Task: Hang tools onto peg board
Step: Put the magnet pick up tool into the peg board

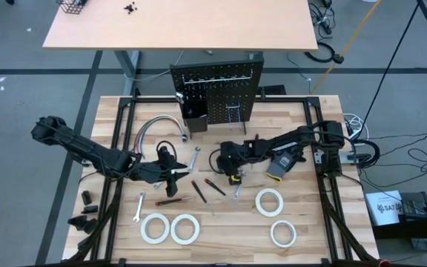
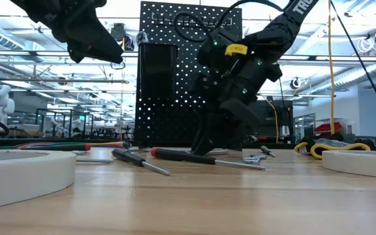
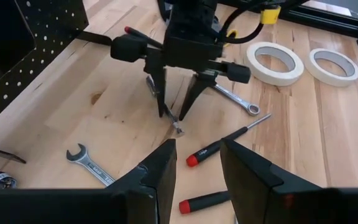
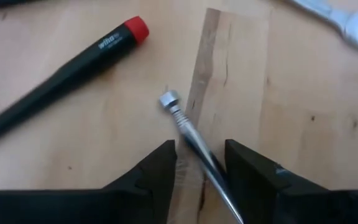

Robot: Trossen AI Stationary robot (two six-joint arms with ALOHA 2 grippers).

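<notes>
The black peg board (image 1: 217,93) stands upright at the table's far middle. Screwdrivers (image 1: 197,190) and silver wrenches (image 1: 194,159) lie flat on the wood between my arms. White tape rolls (image 1: 155,228) lie near the front. My right gripper (image 1: 232,167) points down at the table's middle and is closing on a thin silver driver shaft (image 4: 178,115). My left gripper (image 3: 197,155) is open and empty. It hovers just left of the right gripper (image 3: 174,116), facing it. My right gripper has the thin shaft (image 4: 205,163) between its two fingers, which come from above and point down. The shaft runs along the fingers, close against one finger (image 4: 247,177). Its socket-like tip (image 3: 178,128) sticks out below the fingertips, at the tabletop.
A black-handled, red-capped screwdriver (image 4: 73,68) and a wrench (image 4: 337,22) lie close to the right gripper. A curved grey cable bundle (image 1: 161,124) and a black-and-yellow flat object (image 1: 280,165) are also on the table. A small black bin (image 1: 193,119) hangs on the board.
</notes>
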